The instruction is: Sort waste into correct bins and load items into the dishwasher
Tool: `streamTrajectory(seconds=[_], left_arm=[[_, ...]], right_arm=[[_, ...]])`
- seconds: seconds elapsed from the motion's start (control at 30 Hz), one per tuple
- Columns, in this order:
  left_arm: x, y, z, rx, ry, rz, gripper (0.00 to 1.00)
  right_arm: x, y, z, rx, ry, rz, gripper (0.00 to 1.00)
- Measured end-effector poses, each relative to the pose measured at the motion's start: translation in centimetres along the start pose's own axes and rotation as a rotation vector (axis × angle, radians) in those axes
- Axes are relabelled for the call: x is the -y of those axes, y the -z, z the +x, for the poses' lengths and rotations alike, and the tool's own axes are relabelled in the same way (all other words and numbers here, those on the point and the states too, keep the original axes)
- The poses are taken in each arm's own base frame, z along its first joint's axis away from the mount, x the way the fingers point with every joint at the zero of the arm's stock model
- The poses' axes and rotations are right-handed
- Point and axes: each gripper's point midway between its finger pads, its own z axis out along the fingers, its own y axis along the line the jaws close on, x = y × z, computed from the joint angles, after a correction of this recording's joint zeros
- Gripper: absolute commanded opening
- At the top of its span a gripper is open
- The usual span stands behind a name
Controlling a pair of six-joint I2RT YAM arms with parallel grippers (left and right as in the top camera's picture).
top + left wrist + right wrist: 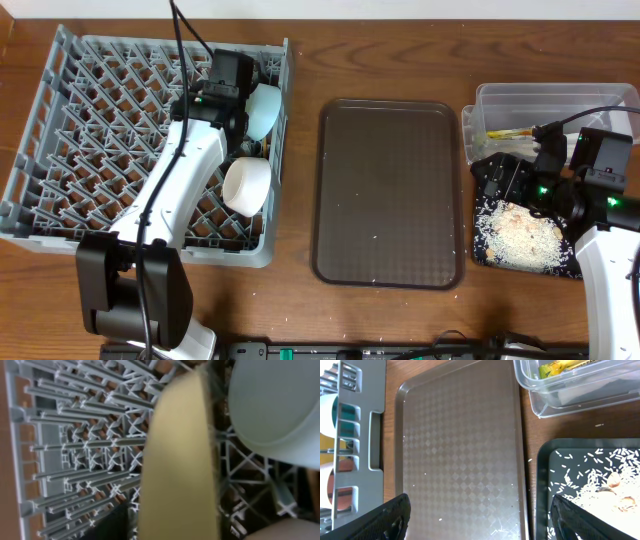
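The grey dish rack [60, 190] stands at the left. My left gripper [225, 85] is over its far right part, letting go of the yellow plate [180, 460], which stands on edge among the pegs [75, 460]. The light blue bowl [265, 108] [280, 405] lies just right of it, and the pale pink bowl [247, 183] sits nearer the front. My right gripper [485, 520] is open and empty, over the gap between the brown tray and the black tray [480, 250] [545, 460], which holds rice [520, 235] [600, 475]. The clear tub [560, 100] [570, 397] holds the yellow-green wrapper [500, 133] [560, 366]. Chopsticks are out of view.
The brown serving tray [390, 190] [460, 450] lies in the middle with a few rice grains on it. A few grains lie on the wooden table [300, 310] near the rack. The rack's side wall [355, 435] shows at the left of the right wrist view.
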Motion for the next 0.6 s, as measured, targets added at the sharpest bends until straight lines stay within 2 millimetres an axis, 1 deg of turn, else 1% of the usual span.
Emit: streamTrajectory(seconds=[0.07, 0.13, 0.23, 0.3, 0.4, 0.43, 0.47, 0.5, 0.53, 0.6], left_arm=[[0.2, 0.0, 0.1, -0.004, -0.004, 0.010, 0.73], [0.3, 0.2, 0.2, -0.005, 0.003, 0.019, 0.81], [0.2, 1.3, 0.7, -0.009, 0.038, 0.040, 0.84], [0.2, 2.8, 1.4, -0.008, 0.074, 0.079, 0.85], [0.2, 6.8, 1.1, 0.076, 0.153, 0.187, 0.86], [0.1, 8.7, 0.6, 0.132, 0.190, 0.237, 0.86], [0.0, 10.1, 0.3, 0.172, 0.214, 0.269, 0.87], [-0.1, 12.5, -0.2, 0.238, 0.250, 0.330, 0.87], [-0.2, 13.7, -0.3, 0.269, 0.270, 0.357, 0.87], [-0.4, 16.9, -0.5, 0.350, 0.316, 0.437, 0.87]], right_arm=[[0.0, 0.0, 0.0, 0.000, 0.000, 0.000, 0.87], [0.0, 0.0, 0.0, 0.001, 0.000, 0.000, 0.86], [-0.1, 0.0, -0.6, 0.022, 0.012, -0.002, 0.85], [-0.2, 0.0, -1.0, 0.040, 0.022, -0.006, 0.82], [-0.9, 0.4, -1.8, 0.059, 0.035, -0.030, 0.80], [-1.4, 0.7, -2.3, 0.072, 0.047, -0.048, 0.80], [-2.1, 1.1, -2.9, 0.087, 0.063, -0.071, 0.80], [-3.2, 1.7, -3.7, 0.108, 0.090, -0.105, 0.81], [-4.2, 2.2, -4.2, 0.124, 0.112, -0.133, 0.81], [-6.1, 3.0, -4.9, 0.144, 0.157, -0.184, 0.82]])
